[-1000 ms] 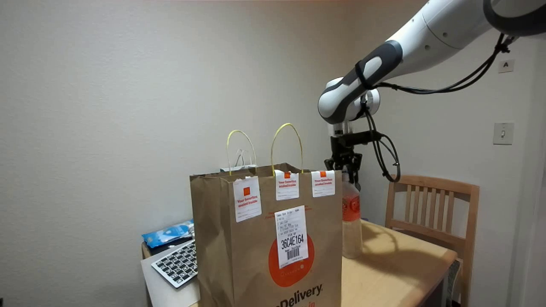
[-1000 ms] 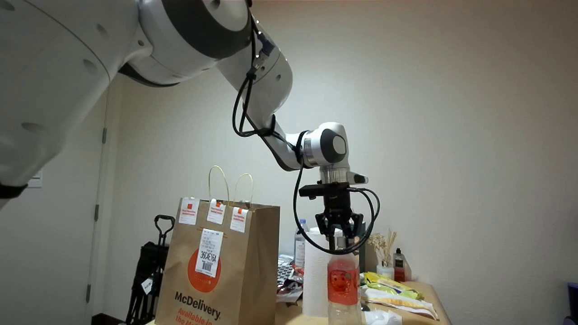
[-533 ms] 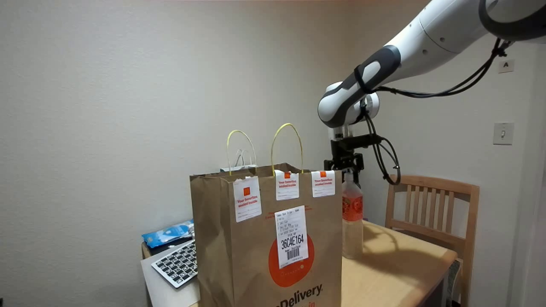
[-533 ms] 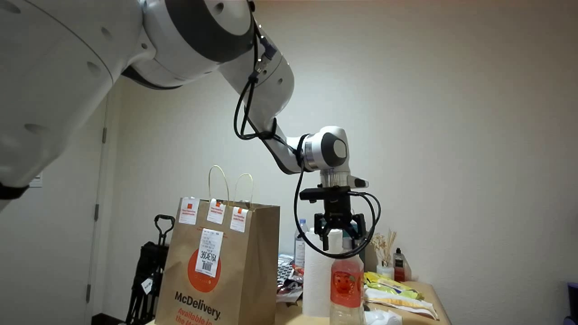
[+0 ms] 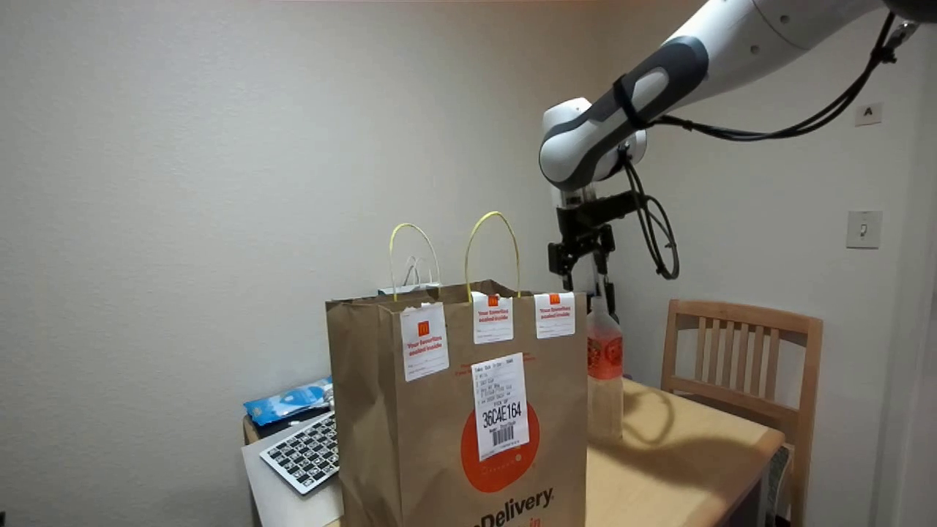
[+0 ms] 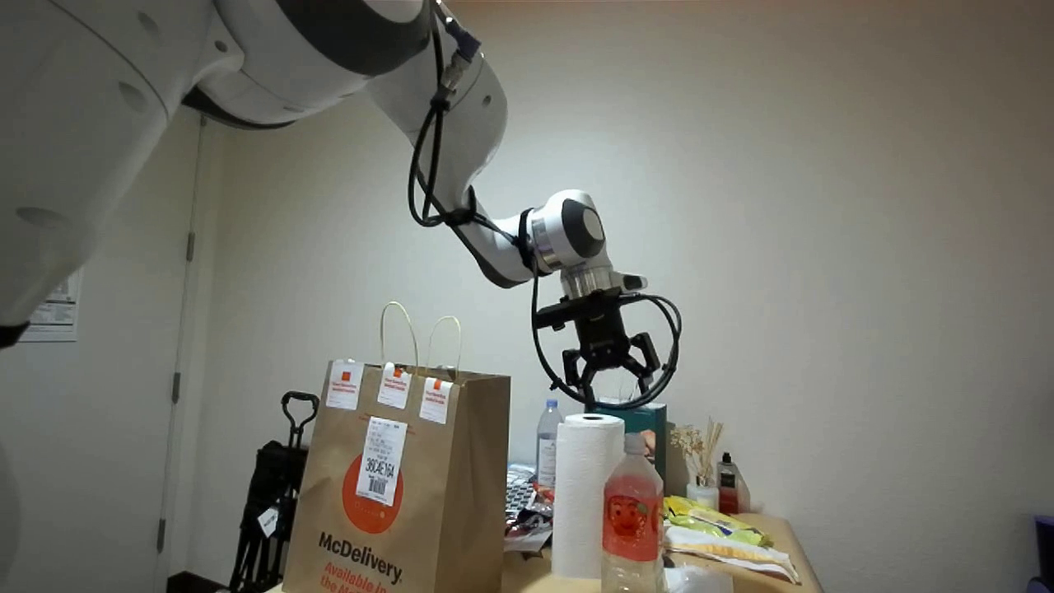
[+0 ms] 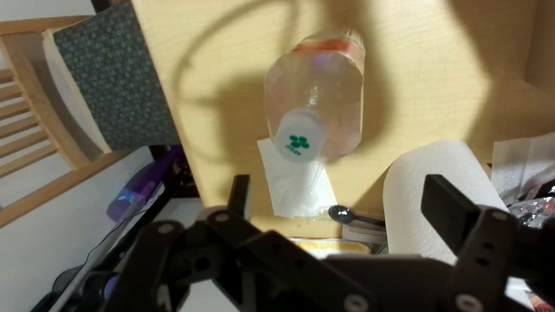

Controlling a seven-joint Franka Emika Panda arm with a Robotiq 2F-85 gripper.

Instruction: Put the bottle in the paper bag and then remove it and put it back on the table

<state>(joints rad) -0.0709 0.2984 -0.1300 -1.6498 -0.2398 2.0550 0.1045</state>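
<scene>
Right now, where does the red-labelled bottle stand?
In an exterior view, the bottle stands on the table, right of the paper bag, in front of the paper towel roll.

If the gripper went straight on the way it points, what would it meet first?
Probably the bottle, at its white cap; depth and exact aim are hard to judge here.

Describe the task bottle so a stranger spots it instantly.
In an exterior view, find the tall brown paper bag. Right of it, the bottle stands before a white paper roll. Its red cartoon-face label distinguishes it from the blue-capped bottle farther back.
</scene>
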